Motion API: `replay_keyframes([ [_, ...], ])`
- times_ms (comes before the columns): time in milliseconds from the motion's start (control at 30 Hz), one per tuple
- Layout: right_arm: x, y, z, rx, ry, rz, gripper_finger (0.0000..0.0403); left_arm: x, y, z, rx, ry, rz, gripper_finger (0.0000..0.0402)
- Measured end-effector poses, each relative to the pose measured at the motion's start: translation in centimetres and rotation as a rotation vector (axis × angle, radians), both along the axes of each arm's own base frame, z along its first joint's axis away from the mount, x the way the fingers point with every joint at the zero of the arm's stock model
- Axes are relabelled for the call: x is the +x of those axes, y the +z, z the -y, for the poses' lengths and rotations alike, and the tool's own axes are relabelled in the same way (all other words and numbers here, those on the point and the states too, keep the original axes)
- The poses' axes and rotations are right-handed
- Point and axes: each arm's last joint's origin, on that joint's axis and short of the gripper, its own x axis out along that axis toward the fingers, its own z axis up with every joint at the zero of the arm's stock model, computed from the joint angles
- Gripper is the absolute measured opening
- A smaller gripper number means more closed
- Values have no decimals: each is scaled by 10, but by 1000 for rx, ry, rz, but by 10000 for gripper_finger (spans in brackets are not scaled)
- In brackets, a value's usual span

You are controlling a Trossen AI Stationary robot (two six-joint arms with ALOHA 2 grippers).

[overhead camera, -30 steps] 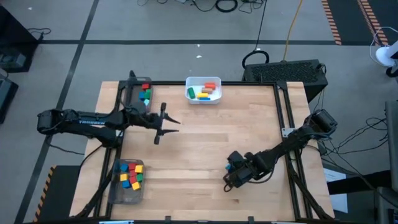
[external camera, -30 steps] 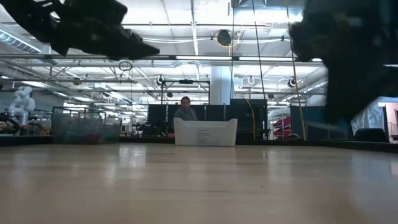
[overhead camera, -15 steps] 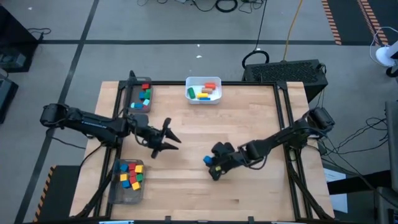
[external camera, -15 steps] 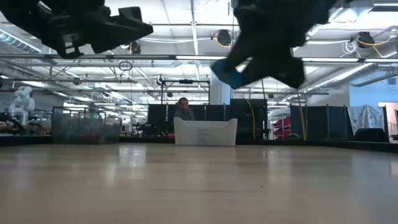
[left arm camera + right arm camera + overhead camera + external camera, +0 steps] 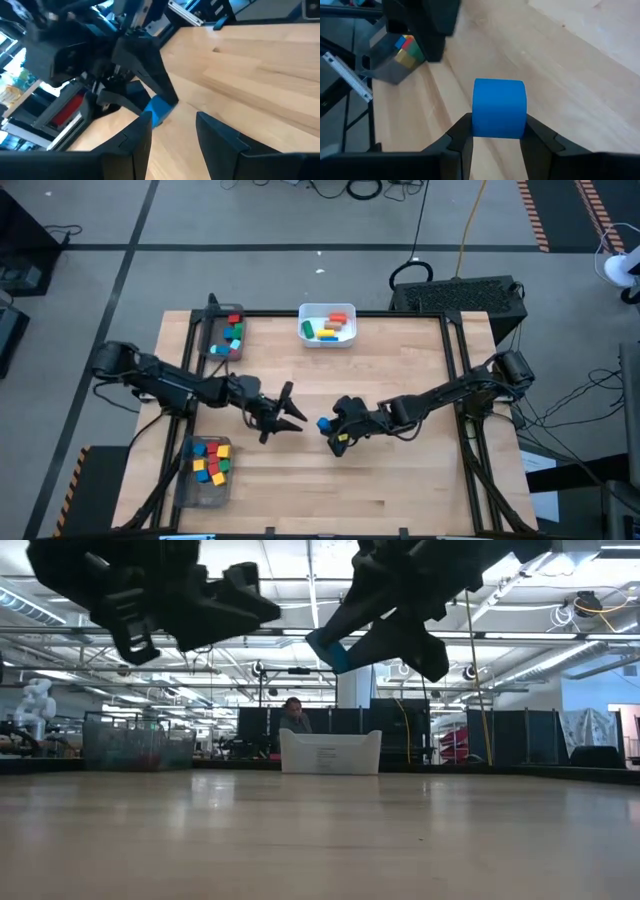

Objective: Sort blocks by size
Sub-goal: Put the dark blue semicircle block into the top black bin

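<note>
Right claw (image 5: 328,430) clamps a blue block (image 5: 499,107) between its fingers, raised above mid-surface (image 5: 400,480). Left claw (image 5: 290,412) faces it, just beside, fingers spread and empty; block tip shows between them in the left wrist view. Looks like a hand-over.

Risks, as I judge them:
- Two claws this close: a small misalignment and the fingers collide.
- If the right lets go before the left closes, block drops and rolls off across the bare wood.
- Block is gripped near one end; a nudge could twist it loose.

Other blocks sit in the white bin (image 5: 327,336) and two side trays, far one (image 5: 222,332) and near one (image 5: 204,465).
</note>
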Motion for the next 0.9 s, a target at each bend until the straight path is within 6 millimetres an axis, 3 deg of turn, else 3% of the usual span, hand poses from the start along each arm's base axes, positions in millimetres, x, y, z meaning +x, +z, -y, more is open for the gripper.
replay_keyframes([
  [367, 2, -1, 2, 8, 30, -1, 111, 33, -11, 20, 70, -32, -30, 156],
  [600, 14, -22, -5, 86, 129, -5, 111, 47, -16, 25, 73, -26, -51, 160],
  [700, 17, -31, -6, 83, 140, -22, 111, 49, -16, 26, 73, -22, -49, 186],
  [900, 16, -26, -5, 60, 139, -3, 111, 47, -21, 29, 100, 4, -95, 266],
])
